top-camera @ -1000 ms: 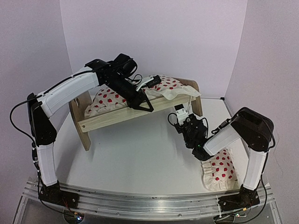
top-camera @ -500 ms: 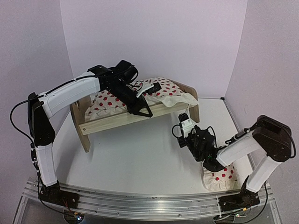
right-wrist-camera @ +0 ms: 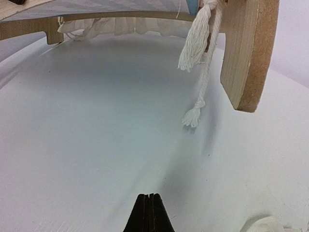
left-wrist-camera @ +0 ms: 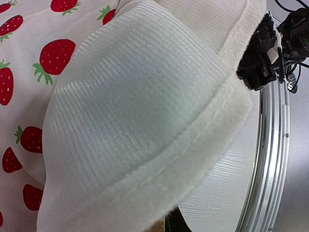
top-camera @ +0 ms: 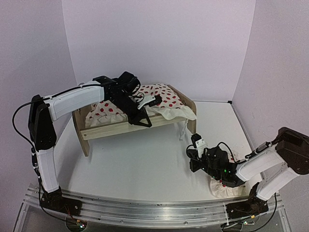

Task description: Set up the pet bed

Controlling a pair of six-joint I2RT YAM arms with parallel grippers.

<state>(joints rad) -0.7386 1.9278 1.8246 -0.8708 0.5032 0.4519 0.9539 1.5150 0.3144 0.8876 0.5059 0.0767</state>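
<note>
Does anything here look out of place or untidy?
Yes. The spotted pillow lies on the table under the right arm, not on the pet bed; the blanket there is bunched, spilling over the side rail.

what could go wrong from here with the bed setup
1. The left jaws grip the side rail, with the blanket's pale underside folded up; a hard pull may drag the pet bed askew.
2. The tassel cords hanging at the footboard could snag the right arm.
3. The pillow lies under that arm and may get shoved.

open: table (top-camera: 145, 164) ctr, in frt of pet bed (top-camera: 111, 129) | obst: tassel cord (right-wrist-camera: 207, 72) hanging by footboard (right-wrist-camera: 246, 58)
</note>
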